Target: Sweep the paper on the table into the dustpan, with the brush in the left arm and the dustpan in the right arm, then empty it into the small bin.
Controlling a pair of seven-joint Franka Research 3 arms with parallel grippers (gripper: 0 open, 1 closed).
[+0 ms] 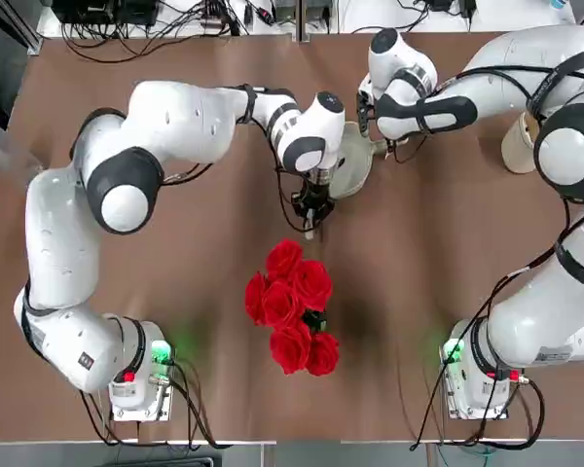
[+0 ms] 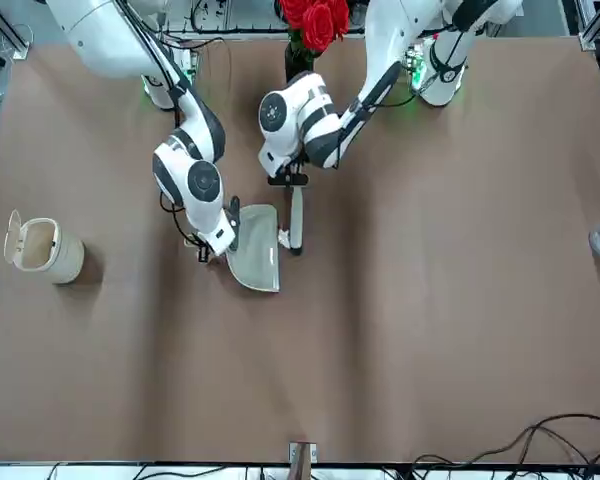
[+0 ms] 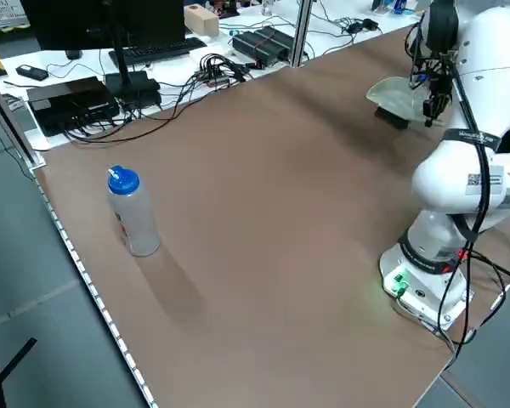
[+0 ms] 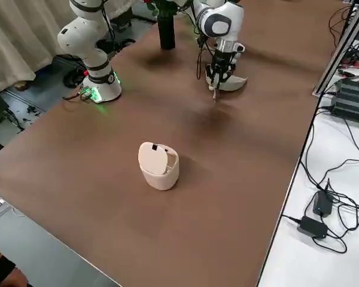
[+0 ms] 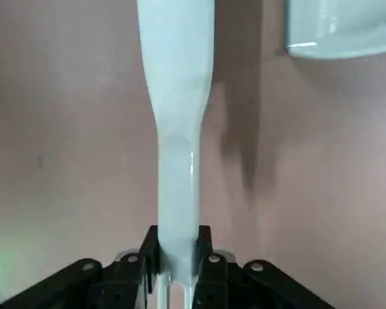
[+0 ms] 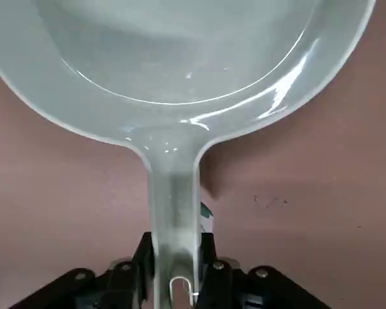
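The pale dustpan (image 6: 180, 51) is held just above the brown table (image 2: 430, 330), and my right gripper (image 6: 174, 254) is shut on its short handle. Just beside it, my left gripper (image 5: 177, 248) is shut on the white handle of the brush (image 5: 177, 96), which points away from the robot with its dark bristles (image 2: 295, 245) down near the dustpan (image 2: 255, 250). A tiny white speck (image 2: 282, 238), seemingly the paper, sits between brush and pan. Off to the robot's right, the small beige bin (image 2: 42, 250) stands with its lid flipped up.
A bunch of red roses (image 1: 292, 306) in a dark vase stands between the arm bases, close behind the left gripper (image 1: 311, 209). A clear bottle with a blue cap (image 3: 132, 212) stands near the table's left edge. Cables and equipment lie beyond the far edge.
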